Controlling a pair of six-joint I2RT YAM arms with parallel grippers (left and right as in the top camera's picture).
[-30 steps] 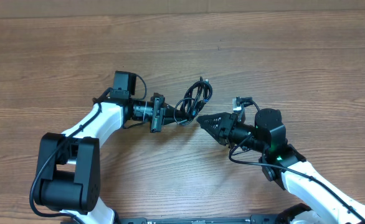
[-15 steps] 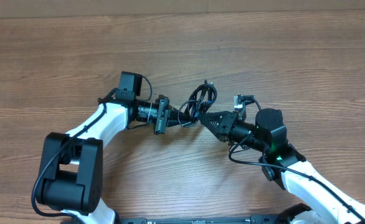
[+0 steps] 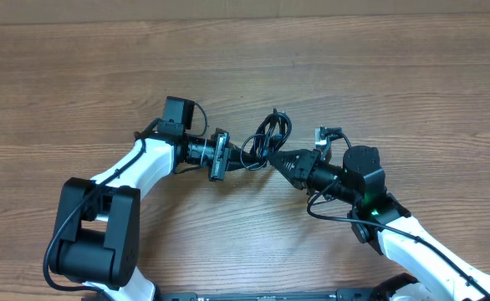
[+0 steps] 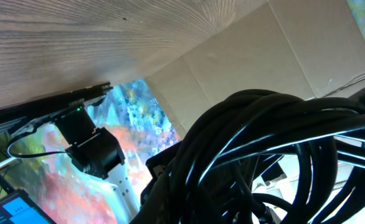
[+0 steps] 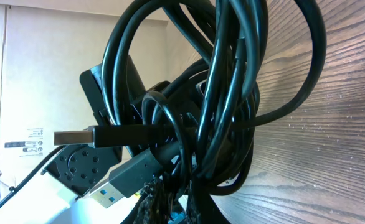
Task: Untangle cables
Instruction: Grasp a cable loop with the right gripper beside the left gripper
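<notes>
Two grippers | left gripper [image 3: 235, 160] clamped on cables [image 3: 267, 134] | right gripper [image 3: 271, 159] pinching same cables

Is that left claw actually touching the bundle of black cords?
Touching. The overhead view shows the cords running straight into the closed tip of the left claw, with no gap between them.

cables [image 5: 201, 124]: glossy smooth blk plastic sheath. plug tip [image 5: 75, 136]: bare metal. table [image 3: 78, 75]: matt wood grain.
</notes>
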